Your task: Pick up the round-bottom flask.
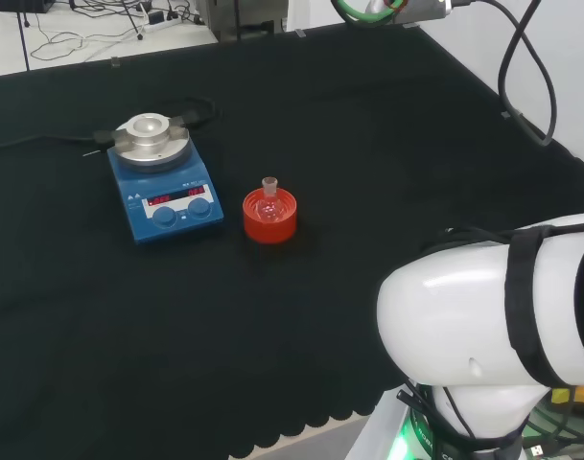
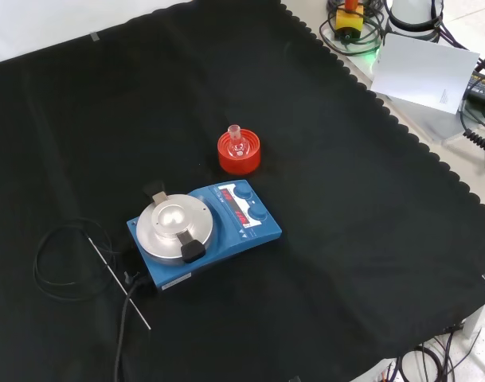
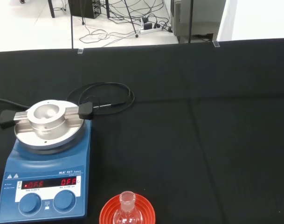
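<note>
A small clear round-bottom flask (image 1: 268, 196) stands upright in a red ribbed ring stand (image 1: 269, 217) near the middle of the black cloth in the head view. In the front view the flask (image 2: 237, 140) sits in the same stand (image 2: 239, 153), just beyond the blue stirrer. The wrist view catches the flask's neck (image 3: 127, 201) and the stand (image 3: 128, 213) close by. Nothing touches the flask.
A blue magnetic stirrer (image 1: 162, 177) with a round metal top plate (image 2: 172, 226) stands left of the flask in the head view; its black cable and a thin probe (image 2: 119, 270) trail over the cloth. The arm's white link (image 1: 493, 326) fills the lower right of the head view.
</note>
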### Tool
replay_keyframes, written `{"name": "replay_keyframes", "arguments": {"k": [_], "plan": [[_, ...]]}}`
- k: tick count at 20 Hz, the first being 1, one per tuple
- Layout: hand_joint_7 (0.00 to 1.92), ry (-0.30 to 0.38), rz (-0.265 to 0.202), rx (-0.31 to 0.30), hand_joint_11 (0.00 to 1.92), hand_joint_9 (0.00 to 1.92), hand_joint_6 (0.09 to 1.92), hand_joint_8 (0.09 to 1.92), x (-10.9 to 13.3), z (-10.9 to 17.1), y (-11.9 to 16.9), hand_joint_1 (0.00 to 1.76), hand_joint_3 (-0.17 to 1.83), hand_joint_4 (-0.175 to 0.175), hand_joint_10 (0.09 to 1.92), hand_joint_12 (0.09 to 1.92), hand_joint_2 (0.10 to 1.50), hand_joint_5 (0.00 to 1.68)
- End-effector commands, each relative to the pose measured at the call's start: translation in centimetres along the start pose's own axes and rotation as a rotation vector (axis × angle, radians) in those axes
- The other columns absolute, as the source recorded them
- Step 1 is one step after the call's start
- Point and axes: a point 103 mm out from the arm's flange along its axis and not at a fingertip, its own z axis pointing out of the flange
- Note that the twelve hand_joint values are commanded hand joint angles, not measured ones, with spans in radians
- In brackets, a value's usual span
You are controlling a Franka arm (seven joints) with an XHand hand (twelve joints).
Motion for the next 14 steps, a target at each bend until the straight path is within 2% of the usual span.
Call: {"name": "replay_keyframes", "arguments": {"k": [1,2,4,7,9,14], "plan": [[0.25,-0.011,-0.001,-0.006,0.18,0.36,0.37,0.77,0.1,0.0,0.0,0.50,0.63,-0.016,0.88,1.32,1.01,0.25],[0.12,-0.011,-0.001,-0.005,0.09,0.24,0.29,0.65,0.2,0.0,0.1,0.39,0.53,-0.014,0.79,1.31,1.07,0.27],[0.03,-0.020,-0.002,-0.003,0.02,0.15,0.22,0.56,0.5,0.0,0.2,0.30,0.43,-0.012,0.72,1.31,1.13,0.29],[0.00,-0.026,-0.001,-0.002,0.00,0.13,0.19,0.54,1.3,-0.1,0.3,0.28,0.40,-0.012,0.71,1.30,1.14,0.30],[0.00,-0.018,0.006,0.002,0.00,0.13,0.19,0.53,0.1,0.3,0.6,0.28,0.40,-0.012,0.70,1.30,1.15,0.31],[0.00,-0.009,0.034,0.033,0.00,0.13,0.18,0.54,-0.5,2.6,1.3,0.28,0.39,-0.012,0.70,1.30,1.15,0.31]]}}
